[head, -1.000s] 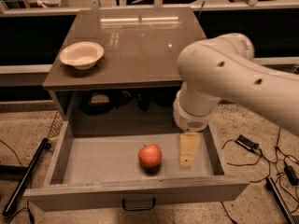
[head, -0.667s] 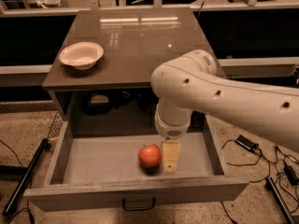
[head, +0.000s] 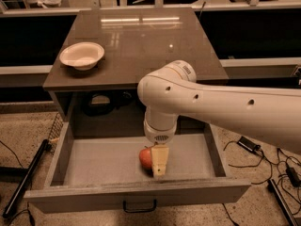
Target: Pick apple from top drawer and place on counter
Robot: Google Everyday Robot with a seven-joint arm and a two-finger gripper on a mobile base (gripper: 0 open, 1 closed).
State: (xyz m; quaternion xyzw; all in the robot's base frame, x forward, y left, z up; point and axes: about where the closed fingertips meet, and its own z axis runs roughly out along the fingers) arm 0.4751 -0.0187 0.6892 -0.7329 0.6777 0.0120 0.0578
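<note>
The top drawer [head: 103, 160] is pulled open below the counter [head: 141, 46]. The red-orange apple [head: 145, 157] lies on the drawer's grey floor near the front middle. My gripper [head: 159, 164] hangs straight down from the big white arm into the drawer. It sits right against the apple's right side and covers part of it. The drawer's thick front panel [head: 197, 190] carries a dark handle [head: 139, 206]. The counter top is glossy and reflective.
A white shallow bowl [head: 82, 54] stands on the counter's left part. Dark objects [head: 96, 102] sit in the cavity behind the drawer. Cables [head: 249, 145] lie on the floor at right, and a dark pole [head: 26, 178] lies at left.
The arm has swung left across the drawer. The gripper moved from well right of the apple to right against it and now hides part of it. The apple has not moved.
</note>
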